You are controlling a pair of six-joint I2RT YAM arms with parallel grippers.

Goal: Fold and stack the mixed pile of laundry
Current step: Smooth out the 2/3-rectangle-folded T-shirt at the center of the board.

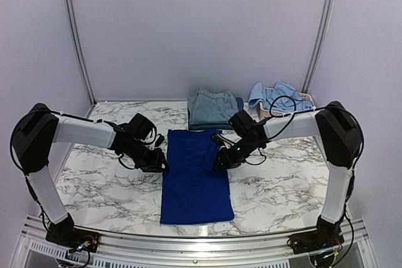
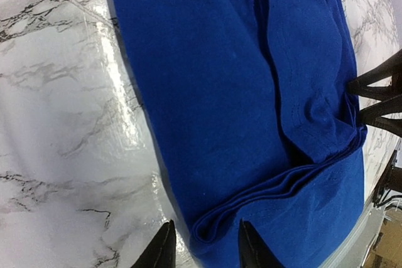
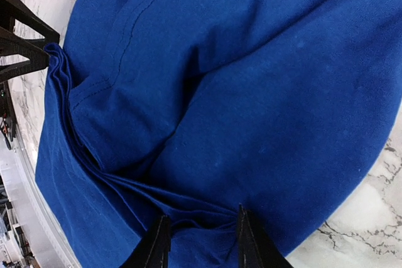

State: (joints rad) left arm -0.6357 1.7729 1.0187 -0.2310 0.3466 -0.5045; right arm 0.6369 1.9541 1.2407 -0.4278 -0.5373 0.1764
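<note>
Royal-blue T-shirt [image 1: 195, 177] is my piece right now, flat on the marble table [image 1: 100, 180] between the two arms, long axis running from the far side toward the bases. Left gripper [image 1: 158, 164] sits at its left edge and right gripper [image 1: 220, 160] at its right edge. They face each other across the width, so neither arm is nearer. On the left wrist view the jaws stand part-way apart astride the layered edge, one finger over marble and one over cloth, so I'd call that not gripped yet. On the right wrist view the jaws are narrow, with a ridge of cloth filling the gap; biting or not, I can't tell. Folded denim [image 1: 210, 110] waits just beyond the shirt's far end. I reckon both edges must lift together.
</note>
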